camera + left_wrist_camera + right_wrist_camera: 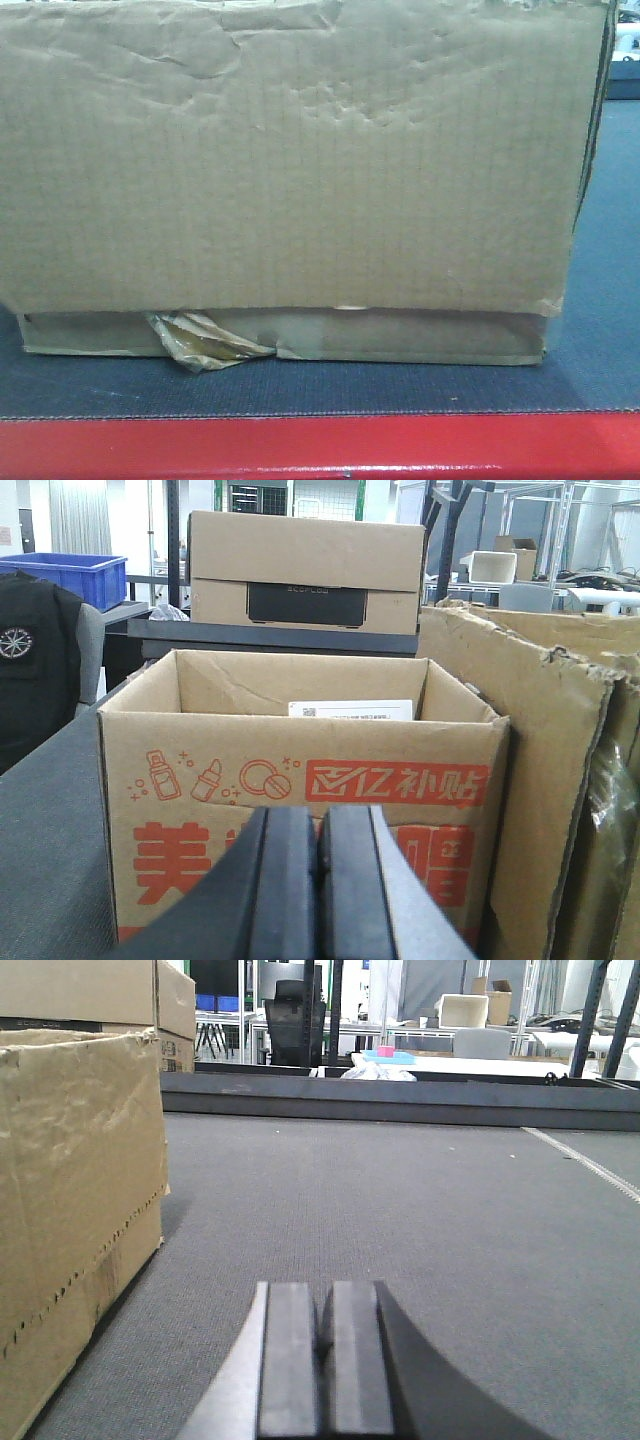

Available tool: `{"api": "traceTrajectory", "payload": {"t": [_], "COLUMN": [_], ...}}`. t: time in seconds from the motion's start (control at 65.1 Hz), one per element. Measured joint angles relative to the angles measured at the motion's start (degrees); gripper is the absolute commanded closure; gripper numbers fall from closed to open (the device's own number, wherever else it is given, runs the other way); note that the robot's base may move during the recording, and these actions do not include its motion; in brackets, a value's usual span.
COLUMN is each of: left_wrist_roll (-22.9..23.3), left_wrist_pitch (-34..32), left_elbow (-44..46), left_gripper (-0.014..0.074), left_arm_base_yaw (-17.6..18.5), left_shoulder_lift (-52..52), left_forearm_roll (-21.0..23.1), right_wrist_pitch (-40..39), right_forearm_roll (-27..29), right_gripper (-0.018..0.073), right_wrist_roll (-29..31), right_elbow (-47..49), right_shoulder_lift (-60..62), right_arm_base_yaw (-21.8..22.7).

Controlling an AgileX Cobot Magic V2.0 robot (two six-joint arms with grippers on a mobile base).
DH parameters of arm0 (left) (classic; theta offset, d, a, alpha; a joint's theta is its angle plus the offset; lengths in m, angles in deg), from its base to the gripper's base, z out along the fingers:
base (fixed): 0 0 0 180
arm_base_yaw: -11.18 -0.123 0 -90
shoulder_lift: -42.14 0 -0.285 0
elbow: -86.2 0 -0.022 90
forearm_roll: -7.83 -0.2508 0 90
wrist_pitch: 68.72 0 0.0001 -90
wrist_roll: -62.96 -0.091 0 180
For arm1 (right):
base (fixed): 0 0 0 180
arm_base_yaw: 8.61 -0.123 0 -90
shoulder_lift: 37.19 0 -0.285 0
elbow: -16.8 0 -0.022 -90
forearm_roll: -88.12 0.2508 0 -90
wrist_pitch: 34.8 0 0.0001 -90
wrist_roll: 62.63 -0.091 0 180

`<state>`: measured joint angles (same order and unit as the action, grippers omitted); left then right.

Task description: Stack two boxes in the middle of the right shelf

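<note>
Filling the front camera, a dented plain brown cardboard box (300, 160) sat on the gray mat (600, 300), crumpled yellowish tape (205, 345) at its bottom edge around seven o'clock. The left gripper (320, 880), pads pressed together and holding nothing, faced an open red-printed carton (300, 780) at twelve o'clock, with a creased brown panel (540, 780) at three o'clock. The right gripper (325, 1360), likewise closed and empty, hung low over the mat, cardboard at nine o'clock. No steel shelf showed; by appearances neither box was lifted, and both stacking moves lay ahead.
</note>
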<state>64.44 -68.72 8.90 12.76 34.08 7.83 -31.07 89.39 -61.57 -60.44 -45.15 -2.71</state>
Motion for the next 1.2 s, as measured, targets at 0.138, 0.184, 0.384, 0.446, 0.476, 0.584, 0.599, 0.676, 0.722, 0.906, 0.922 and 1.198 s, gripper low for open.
{"api": "traceTrajectory", "payload": {"t": [0.138, 0.184, 0.384, 0.446, 0.476, 0.584, 0.599, 0.676, 0.722, 0.906, 0.922, 1.198], "left_wrist_roll": [0.0, 0.0, 0.0, 0.0, 0.0, 0.0, 0.0, 0.0, 0.0, 0.0, 0.0, 0.0], "left_wrist_pitch": [0.0, 0.0, 0.0, 0.0, -0.43, -0.94, -0.47, 3.65, 6.35, 22.03, 23.42, 42.37], "left_elbow": [0.0, 0.0, 0.0, 0.0, 0.0, 0.38, 0.69, 4.34, 7.33, 24.69, 25.98, 44.56], "left_gripper": [0.0707, 0.0707, 0.0707, 0.0707, 0.0707, 0.0707, 0.0707, 0.0707, 0.0707, 0.0707, 0.0707, 0.0707], "left_arm_base_yaw": [0.0, 0.0, 0.0, 0.0, 0.0, 0.0, 0.0, 0.0, 0.0, 0.0, 0.0, 0.0], "left_shoulder_lift": [0.0, 0.0, 0.0, 0.0, 0.0, 0.0, 0.0, 0.06, 0.06, -5.67, -6.59, -29.02], "left_forearm_roll": [0.0, 0.0, 0.0, 0.0, 0.0, 0.0, 0.0, 0.0, 0.0, -0.32, -0.32, -0.43], "right_wrist_pitch": [0.0, 0.0, 0.0, 0.0, 0.0, 0.0, 0.0, 0.0, 0.0, 0.0, 0.0, 0.0], "right_forearm_roll": [0.0, 0.0, 0.0, 0.0, 0.0, 0.0, 0.0, 0.0, 0.0, 0.0, 0.0, 0.0], "right_gripper": [0.0722, 0.0722, 0.0722, 0.0722, 0.0722, 0.0722, 0.0722, 0.0722, 0.0722, 0.0722, 0.0722, 0.0722], "right_wrist_roll": [0.0, 0.0, 0.0, 0.0, 0.0, 0.0, 0.0, 0.0, 0.0, 0.0, 0.0, 0.0], "right_elbow": [0.0, 0.0, 0.0, 0.0, 0.0, 0.0, 0.0, 0.0, 0.0, 0.0, 0.0, 0.0], "right_shoulder_lift": [0.0, 0.0, 0.0, 0.0, 0.0, 0.0, 0.0, 0.0, 0.0, 0.0, 0.0, 0.0], "right_arm_base_yaw": [0.0, 0.0, 0.0, 0.0, 0.0, 0.0, 0.0, 0.0, 0.0, 0.0, 0.0, 0.0]}}
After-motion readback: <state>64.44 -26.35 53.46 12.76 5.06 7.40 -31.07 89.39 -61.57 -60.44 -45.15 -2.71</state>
